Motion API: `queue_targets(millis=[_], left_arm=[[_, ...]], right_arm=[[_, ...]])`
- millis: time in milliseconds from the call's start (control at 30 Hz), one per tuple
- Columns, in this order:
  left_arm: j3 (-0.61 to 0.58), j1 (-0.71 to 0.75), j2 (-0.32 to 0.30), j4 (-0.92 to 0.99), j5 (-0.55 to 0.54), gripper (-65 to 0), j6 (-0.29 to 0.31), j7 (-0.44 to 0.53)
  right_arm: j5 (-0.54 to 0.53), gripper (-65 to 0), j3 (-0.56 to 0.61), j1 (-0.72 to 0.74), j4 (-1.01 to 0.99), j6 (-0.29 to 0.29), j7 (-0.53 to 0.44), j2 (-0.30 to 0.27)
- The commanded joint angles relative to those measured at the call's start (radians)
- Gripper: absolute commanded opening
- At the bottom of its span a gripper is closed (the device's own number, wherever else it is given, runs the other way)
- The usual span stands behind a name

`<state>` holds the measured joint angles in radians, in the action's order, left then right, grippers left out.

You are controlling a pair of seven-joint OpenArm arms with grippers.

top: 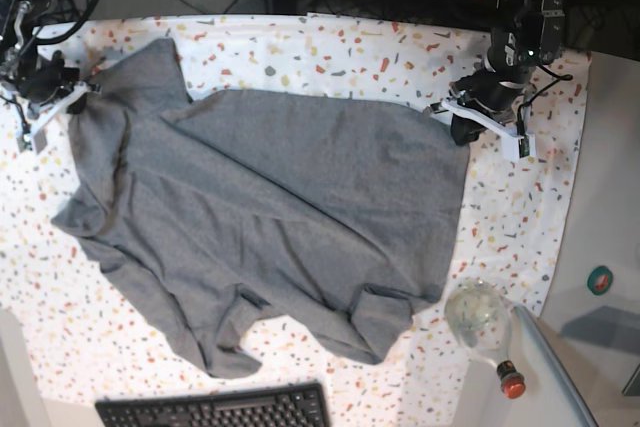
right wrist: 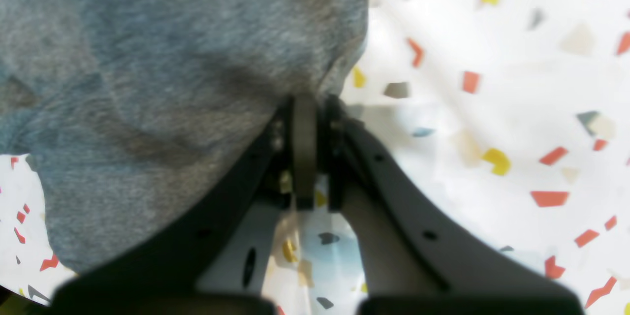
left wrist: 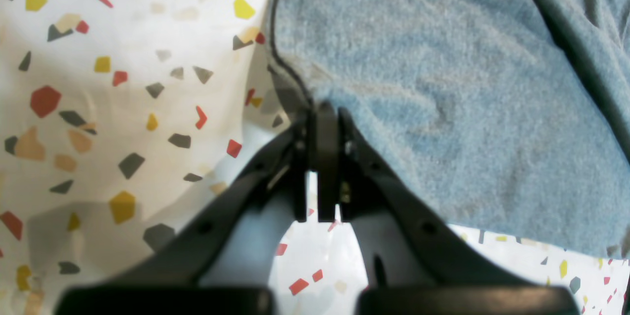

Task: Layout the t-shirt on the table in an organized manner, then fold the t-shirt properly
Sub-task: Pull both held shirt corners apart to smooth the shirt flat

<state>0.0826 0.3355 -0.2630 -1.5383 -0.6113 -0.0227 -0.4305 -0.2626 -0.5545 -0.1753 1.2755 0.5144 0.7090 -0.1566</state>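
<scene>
The heather-grey t-shirt (top: pixel 270 207) lies spread and rumpled across the speckled table (top: pixel 330 52), with folds at its near hem. My left gripper (top: pixel 458 125) is at the shirt's right edge in the base view. In the left wrist view that gripper (left wrist: pixel 325 108) is shut on the t-shirt (left wrist: pixel 443 83) at its hemmed edge, above the table (left wrist: pixel 123 108). At the shirt's far left corner sits my right gripper (top: pixel 80 97). Seen from the right wrist, this gripper (right wrist: pixel 309 101) is closing on the t-shirt (right wrist: pixel 147 83) edge over the table (right wrist: pixel 492 108).
A black keyboard (top: pixel 215 409) lies at the table's near edge. A clear glass bottle (top: pixel 480 315) with a red cap stands at the near right corner. Cables and equipment crowd the far side beyond the table.
</scene>
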Motion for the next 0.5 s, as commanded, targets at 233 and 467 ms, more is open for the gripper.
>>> queue_targets(millis=[233, 467], left_arm=[[0.004, 0.057, -0.009, -0.118, -0.005, -65.0, 0.007, 0.023], [-0.008, 0.043, -0.031, -0.135, -0.005, -65.0, 0.005, 0.022]], right_arm=[[0.010, -65.0, -0.009, -0.122, 0.309, 0.005, 0.116, 0.033], [0.012, -65.0, -0.135, -0.149, 0.416, -0.132, 0.117, 0.082]])
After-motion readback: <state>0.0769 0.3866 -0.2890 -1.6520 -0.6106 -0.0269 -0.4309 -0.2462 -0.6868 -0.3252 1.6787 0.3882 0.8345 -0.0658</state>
